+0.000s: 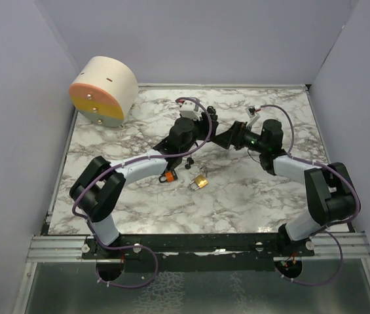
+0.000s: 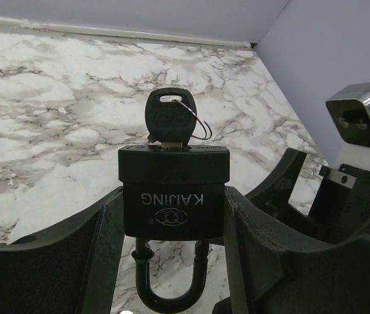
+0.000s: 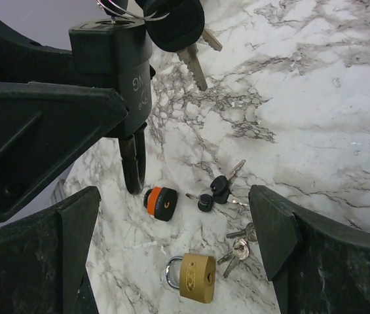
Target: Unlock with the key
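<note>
**Padlock clamped, key seated**

The left gripper clamped the black padlock, with the key seated beyond its fingertips. The right wrist view showed the right gripper spread empty above a brass padlock and loose keys.

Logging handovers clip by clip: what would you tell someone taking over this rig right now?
Left gripper: shut on the black padlock, held above the table.
Right gripper: open, empty, facing the lock.
Key: seated in the keyhole.
Done: key inserted.
Left: free the shackle, which looks popped out, with one leg's notch showing.
Lying on the table: brass padlock, orange lock, loose keys.
</note>
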{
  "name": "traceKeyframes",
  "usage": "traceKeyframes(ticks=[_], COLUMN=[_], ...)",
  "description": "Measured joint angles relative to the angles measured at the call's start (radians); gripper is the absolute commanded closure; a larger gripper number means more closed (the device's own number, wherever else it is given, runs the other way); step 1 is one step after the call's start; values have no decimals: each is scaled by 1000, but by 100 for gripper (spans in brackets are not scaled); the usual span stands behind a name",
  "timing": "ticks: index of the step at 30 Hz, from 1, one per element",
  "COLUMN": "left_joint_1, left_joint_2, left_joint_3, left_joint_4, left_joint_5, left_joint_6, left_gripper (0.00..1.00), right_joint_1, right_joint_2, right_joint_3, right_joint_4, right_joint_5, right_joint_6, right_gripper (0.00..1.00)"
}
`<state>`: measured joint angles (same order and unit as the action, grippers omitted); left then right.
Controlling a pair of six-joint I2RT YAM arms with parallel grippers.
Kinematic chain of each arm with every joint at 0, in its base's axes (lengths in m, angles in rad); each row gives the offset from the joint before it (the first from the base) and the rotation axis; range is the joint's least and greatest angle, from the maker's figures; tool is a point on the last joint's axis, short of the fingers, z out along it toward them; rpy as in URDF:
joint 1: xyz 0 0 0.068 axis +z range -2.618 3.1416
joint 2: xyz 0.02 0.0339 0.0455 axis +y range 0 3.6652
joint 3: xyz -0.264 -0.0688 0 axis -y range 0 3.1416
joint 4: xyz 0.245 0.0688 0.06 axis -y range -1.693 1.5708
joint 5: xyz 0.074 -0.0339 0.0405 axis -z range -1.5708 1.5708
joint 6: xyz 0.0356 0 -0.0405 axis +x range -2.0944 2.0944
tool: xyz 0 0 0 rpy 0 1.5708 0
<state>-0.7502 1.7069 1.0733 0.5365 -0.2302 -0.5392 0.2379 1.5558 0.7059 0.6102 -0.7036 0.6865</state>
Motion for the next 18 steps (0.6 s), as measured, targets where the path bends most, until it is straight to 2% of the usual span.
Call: traceKeyframes(ticks=[8, 18], left_joint_1=[-10, -10], left_joint_2=[-5, -82], left_joint_3=[-10, -81], left_joint_4=[39, 70], left_joint_5=[36, 72], left_joint_6=[-16, -34], left_gripper=[100, 100], right_joint_1=[10, 10], right_joint_2=[46, 72], right_joint_3=[12, 13], right_joint_4=[22, 29], right_joint_5=[0, 2], right_joint_6=[15, 23], right_gripper=[2, 2])
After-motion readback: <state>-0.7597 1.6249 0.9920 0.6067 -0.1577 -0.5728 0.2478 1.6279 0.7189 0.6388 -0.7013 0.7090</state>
